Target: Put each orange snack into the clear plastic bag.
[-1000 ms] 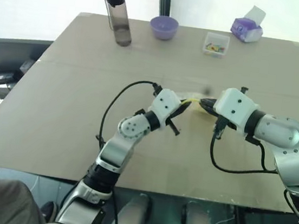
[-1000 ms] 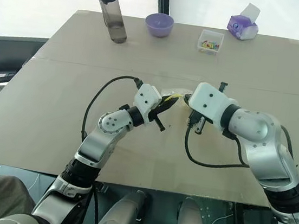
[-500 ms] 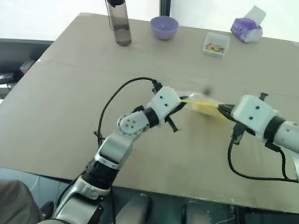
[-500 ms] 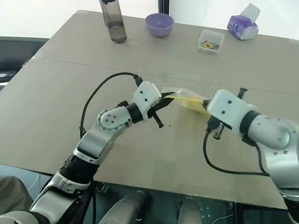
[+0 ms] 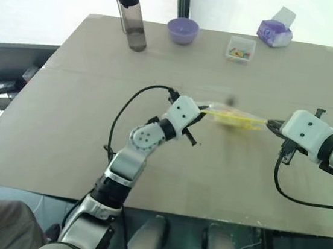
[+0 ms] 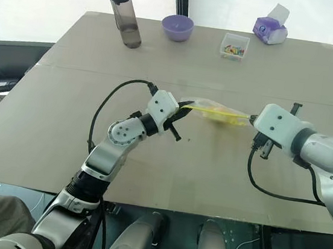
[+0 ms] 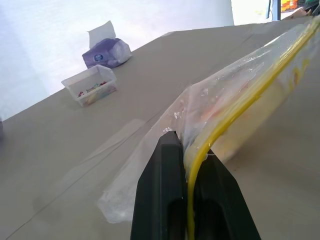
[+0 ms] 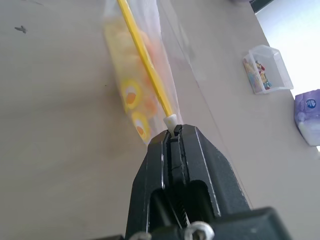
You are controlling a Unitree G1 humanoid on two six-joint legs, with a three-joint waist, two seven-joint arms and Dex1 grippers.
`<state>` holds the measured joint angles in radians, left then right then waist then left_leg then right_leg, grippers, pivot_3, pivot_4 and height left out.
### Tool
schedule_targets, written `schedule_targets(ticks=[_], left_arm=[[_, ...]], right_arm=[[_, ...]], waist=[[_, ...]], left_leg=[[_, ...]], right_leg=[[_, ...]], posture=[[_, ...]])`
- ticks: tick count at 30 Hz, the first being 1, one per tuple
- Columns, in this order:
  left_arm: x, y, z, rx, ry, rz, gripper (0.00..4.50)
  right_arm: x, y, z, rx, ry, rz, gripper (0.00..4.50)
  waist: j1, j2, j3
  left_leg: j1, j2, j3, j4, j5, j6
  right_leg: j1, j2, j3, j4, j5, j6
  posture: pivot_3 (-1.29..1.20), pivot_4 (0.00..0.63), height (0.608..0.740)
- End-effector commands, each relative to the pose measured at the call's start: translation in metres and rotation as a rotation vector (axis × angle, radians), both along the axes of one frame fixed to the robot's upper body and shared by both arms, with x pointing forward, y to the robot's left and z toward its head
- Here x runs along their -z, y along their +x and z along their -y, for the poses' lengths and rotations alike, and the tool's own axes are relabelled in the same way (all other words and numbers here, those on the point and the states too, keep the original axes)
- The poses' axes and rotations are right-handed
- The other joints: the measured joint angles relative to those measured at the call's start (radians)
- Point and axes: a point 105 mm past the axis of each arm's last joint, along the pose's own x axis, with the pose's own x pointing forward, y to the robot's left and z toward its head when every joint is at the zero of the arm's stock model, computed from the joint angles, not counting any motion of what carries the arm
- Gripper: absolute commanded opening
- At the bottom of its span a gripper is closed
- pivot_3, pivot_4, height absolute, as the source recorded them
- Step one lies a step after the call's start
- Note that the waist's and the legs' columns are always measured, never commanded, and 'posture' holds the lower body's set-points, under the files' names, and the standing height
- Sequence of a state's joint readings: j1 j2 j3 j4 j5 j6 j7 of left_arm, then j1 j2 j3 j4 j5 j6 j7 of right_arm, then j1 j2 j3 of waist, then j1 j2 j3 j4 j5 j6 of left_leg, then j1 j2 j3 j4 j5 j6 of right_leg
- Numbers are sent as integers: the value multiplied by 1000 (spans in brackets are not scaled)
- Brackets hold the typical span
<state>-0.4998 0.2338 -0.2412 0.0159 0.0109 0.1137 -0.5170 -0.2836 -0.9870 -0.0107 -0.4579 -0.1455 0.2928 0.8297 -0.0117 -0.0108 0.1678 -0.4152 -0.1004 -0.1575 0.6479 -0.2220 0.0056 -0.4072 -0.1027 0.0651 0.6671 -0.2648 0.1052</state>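
Observation:
The clear plastic bag (image 5: 234, 117) hangs stretched between my two grippers just above the middle of the table (image 5: 63, 124), its yellow strip (image 8: 145, 55) pulled taut. My left gripper (image 5: 199, 111) is shut on the strip's left end, seen close up with the left gripper (image 7: 187, 145) pinching it. My right gripper (image 5: 271, 123) is shut on the strip's right end, and the right gripper (image 8: 172, 134) clamps a small white zip tab. An orange snack (image 8: 131, 75) with pale yellow marks shows through the bag's wall, inside it.
Along the table's far edge stand a dark bottle (image 5: 131, 17), a purple bowl (image 5: 183, 29), a small clear box of coloured bits (image 5: 241, 48) and a purple tissue pack (image 5: 275, 30). The table's edges lie well away on the left and right.
My right gripper has slid to the right along the yellow strip, away from the left gripper, and the bag is now drawn out long. The left gripper has held still.

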Motion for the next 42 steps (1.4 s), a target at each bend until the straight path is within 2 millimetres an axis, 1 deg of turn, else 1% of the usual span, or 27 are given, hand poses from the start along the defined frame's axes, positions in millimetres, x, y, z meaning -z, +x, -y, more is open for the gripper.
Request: schedule_targets(ticks=[1,3,4,6,8,9,10,12,13,14,15,17,19,20,21,22,23,24,26,29,30,32,34,35,37,39,42], left_arm=[[-18,17,-7,-38,17,90,0],[-38,28,-7,-51,0,156,0],[-50,31,-10,-69,-15,192,0],[-66,32,-15,-84,-45,240,0],[-76,28,-17,-82,-67,268,0],[-75,24,-15,-70,-57,269,0],[-71,20,-13,-53,-42,263,0],[-50,10,-8,-5,10,213,0],[-43,6,-7,9,25,195,0],[-28,-1,-5,37,63,160,0],[-11,-12,-4,76,93,109,0],[12,-31,-5,120,109,14,0],[23,-42,-8,122,104,-45,0],[28,-46,-10,116,105,-69,635],[34,-50,-12,108,104,-103,1006],[40,-53,-14,100,99,-137,1373],[44,-55,-16,91,84,-169,1961],[46,-57,-19,78,54,-204,2365],[48,-60,-26,56,-1,-266,2392],[53,-68,-46,15,-88,-369,2392],[54,-70,-52,-1,-106,-394,2392],[56,-77,-62,-17,-137,-441,2392],[59,-89,-72,-12,-144,-480,2392],[60,-92,-76,-17,-139,-488,2392],[63,-99,-85,-40,-150,-514,2392],[69,-105,-94,-67,-139,-533,2392],[74,-111,-99,-89,-134,-547,2392]], right_arm=[[-31,25,13,92,-2,181,25],[-50,36,13,100,10,294,25],[-59,38,13,102,25,332,25],[-72,35,13,90,56,380,25],[-82,30,11,76,111,419,25],[-81,28,11,79,133,411,25],[-76,26,11,86,143,388,25],[-57,21,11,90,151,312,25],[-52,19,11,90,152,292,25],[-43,15,10,85,147,257,25],[-28,10,6,77,163,195,25],[-2,-3,0,62,188,72,25],[14,-14,0,70,218,-2,626],[22,-19,2,86,246,-36,971],[32,-25,6,108,271,-82,1512],[42,-32,10,132,289,-126,1922],[50,-38,15,155,302,-163,2518],[58,-45,22,186,333,-203,3024],[68,-54,34,239,395,-247,3985],[80,-67,63,354,619,-309,3985],[83,-71,69,373,697,-328,3985],[80,-79,77,334,756,-240,3985],[88,-92,82,342,810,-286,3985],[89,-96,83,334,866,-324,3985],[81,-97,90,292,994,-325,3985],[77,-97,97,254,1037,-332,3985],[80,-97,104,230,1013,-373,3985]], waist=[[-2,0,0],[-2,0,0],[0,-1,0],[0,-1,0],[-1,-1,0],[-1,-1,0],[-2,-1,0],[-1,0,0],[-1,0,0],[-1,0,0],[-1,0,0],[-3,0,-1],[-2,0,-1],[0,0,-1],[1,0,-1],[5,1,-1],[8,1,-1],[9,1,-1],[10,1,-1],[5,1,-2],[4,1,-2],[4,1,-2],[2,2,-2],[1,3,-2],[-1,3,-2],[-3,3,-2],[0,3,-2]], left_leg=[[0,0,1,0,0,0],[0,0,1,1,0,0],[0,0,1,1,0,0],[-1,0,2,0,0,0],[-1,0,0,-2,0,0],[-1,0,0,-3,0,0],[-2,0,0,-3,0,0],[-4,0,0,-3,0,1],[-3,0,0,-3,0,1],[-3,0,0,-3,0,1],[-3,0,0,-3,0,1],[-1,1,1,-2,0,1],[-1,1,2,-2,0,1],[0,1,2,-1,0,1],[0,1,2,-1,-1,1],[0,1,2,0,-3,5],[1,1,2,0,-3,5],[2,0,2,0,-3,5],[3,0,2,1,-3,6],[4,1,2,1,-3,6],[5,2,2,1,-4,6],[7,2,2,-1,-4,6],[15,2,3,-4,-4,6],[18,2,3,-6,-4,6],[20,3,3,-7,-5,8],[23,3,4,-7,-6,8],[27,3,5,-7,-7,10]], right_leg=[[0,0,0,0,0,0],[0,0,0,0,0,0],[0,0,0,0,0,0],[0,0,-1,-1,0,0],[-1,0,-1,-3,0,0],[-1,-1,0,-4,0,0],[-2,-1,1,-4,0,0],[-4,-1,1,-4,0,0],[-4,-1,1,-4,0,0],[-3,-1,1,-4,0,0],[-4,-1,1,-2,0,0],[-2,0,3,-1,0,0],[-3,0,4,1,0,0],[-3,0,4,2,0,0],[-3,0,4,4,0,0],[-2,0,4,5,0,0],[-2,0,4,5,0,0],[-1,0,4,5,0,0],[1,0,3,4,0,0],[2,0,4,4,0,0],[2,1,3,4,0,0],[4,1,3,4,0,0],[12,1,4,1,-1,0],[15,0,4,0,-1,0],[18,0,4,-4,-1,0],[21,0,4,-7,-1,0],[27,0,4,-8,-1,0]], posture=[[0,150,739],[0,150,739],[0,150,739],[0,150,739],[0,150,739],[0,150,739],[0,150,739],[0,150,739],[0,150,739],[0,150,739],[0,150,739],[0,150,739],[0,150,739],[0,150,739],[0,150,739],[0,150,739],[0,150,739],[0,150,739],[0,150,739],[0,150,739],[0,150,739],[0,150,739],[0,150,739],[0,150,739],[0,150,739],[0,150,739],[0,150,739]])
